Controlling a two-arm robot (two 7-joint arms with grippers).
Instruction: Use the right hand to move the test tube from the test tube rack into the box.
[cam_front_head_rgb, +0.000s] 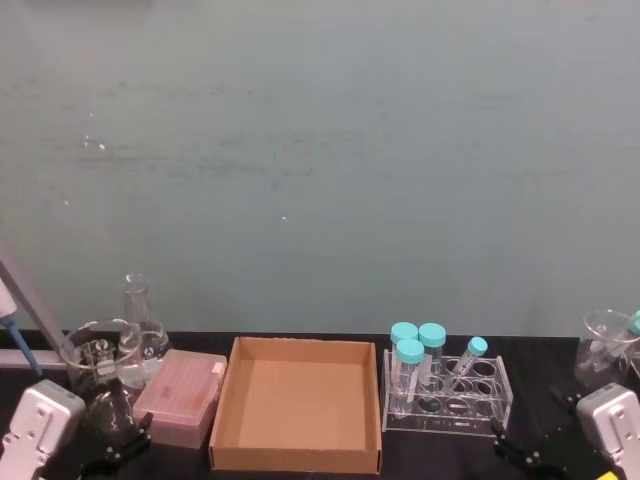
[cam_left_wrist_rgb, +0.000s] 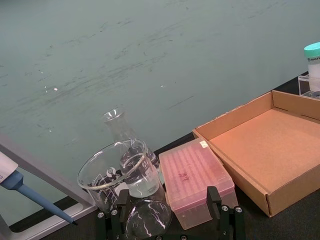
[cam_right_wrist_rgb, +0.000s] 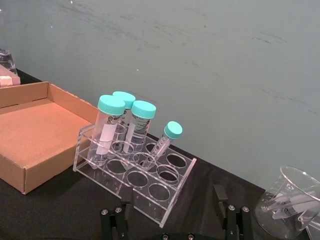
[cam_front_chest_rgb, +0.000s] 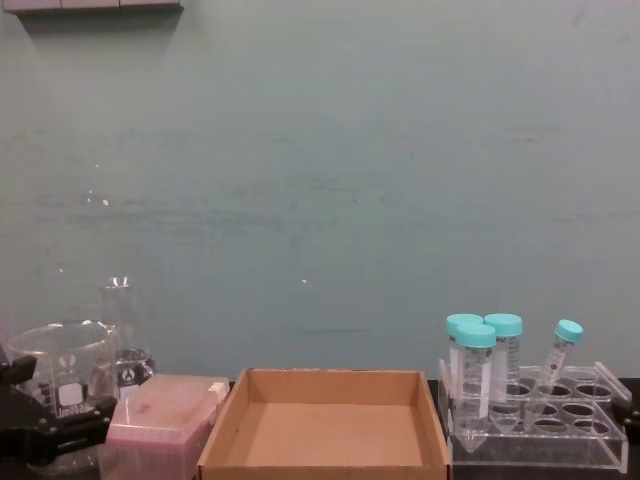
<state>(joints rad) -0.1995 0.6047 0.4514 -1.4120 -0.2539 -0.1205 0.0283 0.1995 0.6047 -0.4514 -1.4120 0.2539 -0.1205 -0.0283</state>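
The test tube, slim with a small teal cap, leans in a back hole of the clear test tube rack. The brown cardboard box lies just left of the rack and holds nothing. My right gripper sits low at the table's front right, in front of the rack, open and holding nothing. My left gripper rests open at the front left, by the glassware.
Three wider teal-capped tubes stand in the rack's left holes. A pink lidded box, a beaker, a conical flask and a pipette crowd the left. Another beaker stands far right.
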